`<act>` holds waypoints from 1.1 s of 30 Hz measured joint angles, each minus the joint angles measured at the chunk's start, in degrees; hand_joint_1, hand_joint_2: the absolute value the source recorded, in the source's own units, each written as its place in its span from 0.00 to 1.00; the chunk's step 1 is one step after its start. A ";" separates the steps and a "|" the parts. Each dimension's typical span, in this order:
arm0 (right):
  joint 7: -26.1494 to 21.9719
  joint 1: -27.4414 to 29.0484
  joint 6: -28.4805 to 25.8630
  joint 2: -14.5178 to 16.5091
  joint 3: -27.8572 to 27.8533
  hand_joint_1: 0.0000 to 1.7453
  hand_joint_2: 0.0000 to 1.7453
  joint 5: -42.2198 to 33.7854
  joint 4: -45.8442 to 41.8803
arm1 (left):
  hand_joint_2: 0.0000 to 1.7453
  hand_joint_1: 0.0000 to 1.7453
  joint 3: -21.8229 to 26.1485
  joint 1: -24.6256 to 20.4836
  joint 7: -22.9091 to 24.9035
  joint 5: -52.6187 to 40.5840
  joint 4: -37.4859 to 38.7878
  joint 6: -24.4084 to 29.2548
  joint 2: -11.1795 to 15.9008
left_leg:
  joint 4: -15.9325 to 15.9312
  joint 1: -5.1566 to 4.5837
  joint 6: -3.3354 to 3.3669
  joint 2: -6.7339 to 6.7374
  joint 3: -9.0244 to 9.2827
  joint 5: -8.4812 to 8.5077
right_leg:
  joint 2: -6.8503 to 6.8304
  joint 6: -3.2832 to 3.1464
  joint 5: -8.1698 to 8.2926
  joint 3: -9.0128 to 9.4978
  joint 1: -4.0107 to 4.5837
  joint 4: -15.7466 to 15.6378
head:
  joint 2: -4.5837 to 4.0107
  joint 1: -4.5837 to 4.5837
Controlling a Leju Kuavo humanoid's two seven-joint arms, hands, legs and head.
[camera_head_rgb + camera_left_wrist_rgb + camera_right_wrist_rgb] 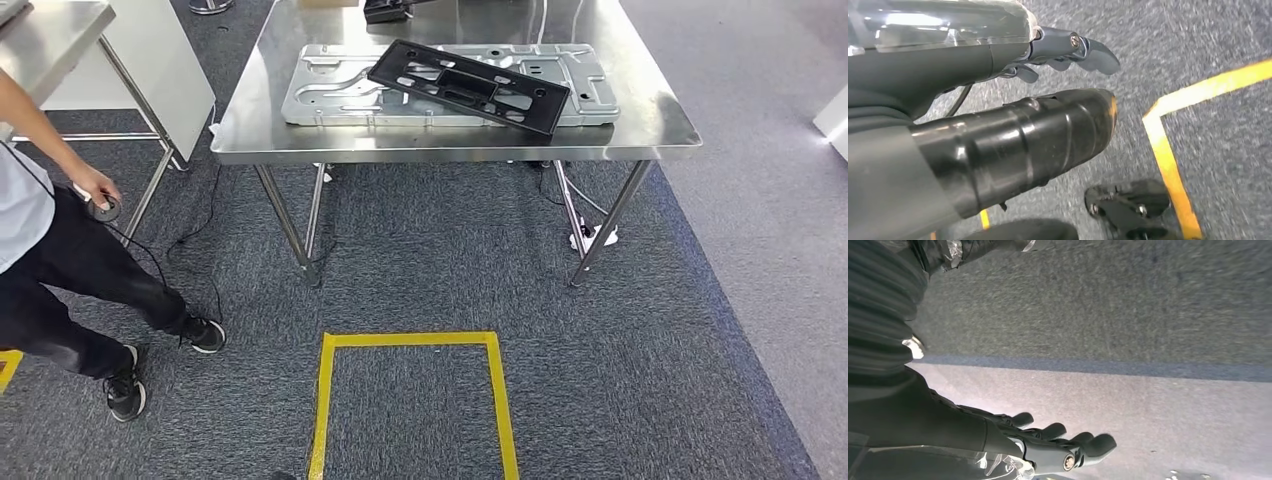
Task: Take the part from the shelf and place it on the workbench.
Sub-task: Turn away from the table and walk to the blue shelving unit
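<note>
A black flat frame-like part [470,85] lies slanted on top of a silver stamped metal panel [335,95] on the steel workbench [650,130] ahead of me. In the left wrist view my left hand [1048,85] hangs over the grey carpet with its fingers spread and nothing in it. The right wrist view has my right hand [1048,445] hanging over the carpet too, fingers apart and empty. Both hands are far from the workbench.
A yellow taped square [410,400] marks the carpet in front of me. A person [50,270] stands at the left holding a small device on a cable, beside a second steel table [60,40]. Cables and a power strip [590,235] lie under the workbench.
</note>
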 joint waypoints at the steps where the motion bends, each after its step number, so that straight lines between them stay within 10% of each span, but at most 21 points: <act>1: -0.33 -0.13 0.00 0.05 -0.11 0.00 1.00 -0.18 -0.16 | 0.00 0.00 0.00 0.06 0.00 0.01 0.01 0.03 -0.03 | -0.31 0.10 0.27 0.08 -0.14 0.59 | -0.01 0.32 0.20 -0.08 -0.08 0.02 | 0.00 0.02; 3: -1.04 -0.28 0.00 0.17 -0.32 0.00 1.00 -0.63 -0.49 | 0.00 0.00 0.00 0.18 -0.01 0.01 0.01 0.15 -0.09 | -1.07 0.37 0.96 0.29 -0.71 2.04 | 0.18 0.86 -1.71 -0.70 -0.14 1.42 | 0.00 0.05; 7: -2.68 -0.65 0.00 0.21 -0.57 0.00 1.00 -2.04 -0.91 | 0.00 0.00 0.00 0.15 -0.07 0.07 0.01 0.26 -0.11 | -0.85 0.41 1.50 0.44 -3.70 4.35 | 0.51 1.85 -10.84 -3.72 -0.47 13.43 | 0.00 0.08; 9: -4.23 -0.87 0.00 0.26 -0.59 0.00 1.00 -3.72 -0.93 | 0.00 0.00 0.00 0.19 -0.09 0.13 0.02 0.26 -0.13 | -0.16 0.43 1.25 0.47 -5.48 5.18 | 0.49 2.23 -9.64 -2.05 -0.82 13.98 | 0.00 0.07; 13: -7.51 -1.86 0.00 0.32 0.59 0.00 1.00 -12.11 -0.80 | 0.00 0.00 0.01 0.14 -0.28 0.25 0.01 0.30 -0.17 | 1.82 0.45 0.23 0.45 -8.35 6.28 | 0.67 1.94 -6.97 7.56 -0.97 0.48 | 0.00 0.01; 17: -7.90 -1.79 0.00 0.49 4.65 0.00 1.00 -19.21 -0.75 | 0.00 0.00 0.03 0.28 -0.55 0.36 0.00 0.33 -0.16 | 2.35 0.72 -1.18 0.31 -9.23 6.92 | 0.72 -0.12 -6.22 7.35 -0.55 -1.60 | 0.00 -0.02; 22: -8.07 -1.78 0.00 0.62 7.15 0.00 1.00 -19.73 -0.76 | 0.00 0.00 0.04 0.46 -0.55 0.51 0.02 0.33 -0.17 | 15.29 1.29 -2.23 0.16 -13.17 -3.87 | 0.41 -1.44 -3.08 3.69 -0.62 -1.74 | 0.00 -0.06; 25: -8.08 -1.73 0.00 0.71 7.92 0.00 1.00 -19.74 -0.74 | 0.00 0.00 0.04 0.46 -0.56 0.51 0.01 0.33 -0.17 | 15.25 1.51 -2.39 0.18 -9.62 -1.48 | 0.34 -1.02 -1.43 1.29 -0.68 -1.43 | 0.00 -0.06; 28: -8.09 -1.40 0.56 0.82 9.22 0.00 1.00 -23.84 -1.08 | 0.00 0.00 0.05 0.26 -0.60 0.60 0.00 0.33 -0.15 | 3.40 1.44 -2.10 0.06 -0.70 0.09 | 0.35 -0.09 -0.29 -0.19 -0.78 -0.71 | 0.00 -0.06; 30: -8.11 -0.39 1.86 1.06 12.30 0.00 1.00 -31.45 -2.69 | 0.00 0.00 0.09 0.16 -0.68 0.75 0.00 0.34 -0.16 | -0.46 1.15 -1.62 -0.13 1.40 -0.88 | 0.25 0.72 0.42 -0.44 -0.77 -0.59 | 0.00 -0.03; 33: -8.04 2.55 5.49 2.31 20.08 0.00 0.25 -42.76 -9.01 | 0.00 0.00 0.28 0.30 -0.82 1.02 0.01 0.35 -0.16 | -0.77 1.06 -0.22 0.06 0.51 0.13 | 0.29 1.78 0.18 -0.83 -0.93 0.00 | 0.00 0.00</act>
